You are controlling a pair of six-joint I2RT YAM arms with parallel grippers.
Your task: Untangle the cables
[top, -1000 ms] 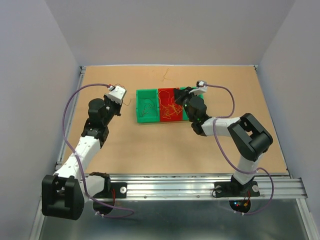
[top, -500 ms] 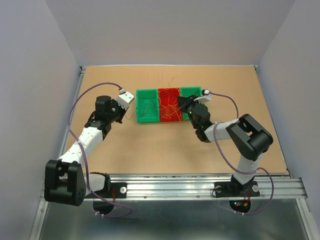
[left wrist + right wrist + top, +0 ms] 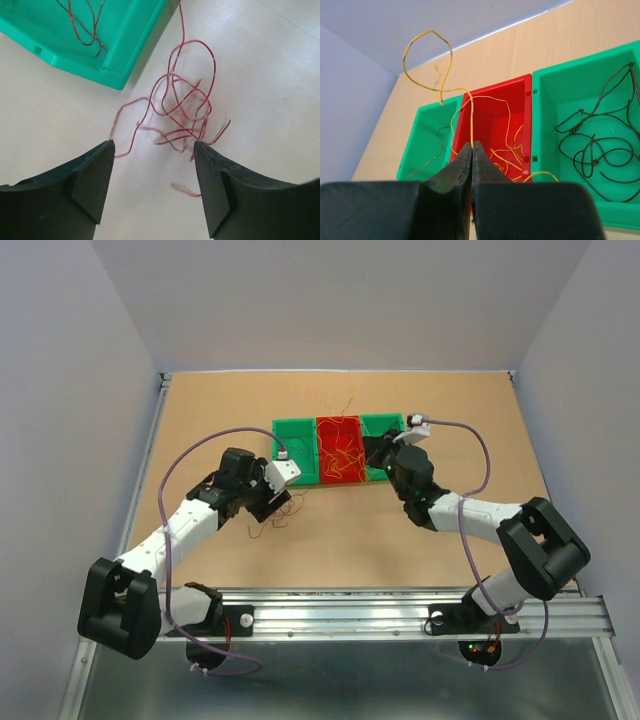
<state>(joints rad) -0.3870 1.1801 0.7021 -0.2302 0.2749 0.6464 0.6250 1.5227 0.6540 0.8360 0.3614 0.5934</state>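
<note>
The left gripper (image 3: 152, 145) hangs low over the table (image 3: 450, 410) with its jaws spread wide and nothing between them. Just beyond its tips lies a loose clump of red strands (image 3: 182, 115), curled on the bare wood just outside the near corner of the left green bin (image 3: 125, 50). One red end runs up along that corner. From above, the same clump (image 3: 281, 512) shows as a faint scribble beside the left gripper (image 3: 272, 500).

Inside the left green bin (image 3: 295, 421) lie a few thin strands, reddish-dark in the left wrist view. Their colour is hard to call from the other views.

Next comes the red bin (image 3: 517, 100) in the middle, touching the green bins on either side. It holds a tangle of orange-yellow strands (image 3: 507, 162).

The right green bin (image 3: 550, 95) holds dark curly strands (image 3: 592, 150), spread loosely over its floor.

The right gripper (image 3: 471, 145) hangs over the row – its fingers pressed together, pinching a yellow strand (image 3: 471, 122). That strand rises straight from the fingertips and loops high above the bins. From overhead, the right gripper (image 3: 385, 455) is over the seam between the red bin and the right green bin.
</note>
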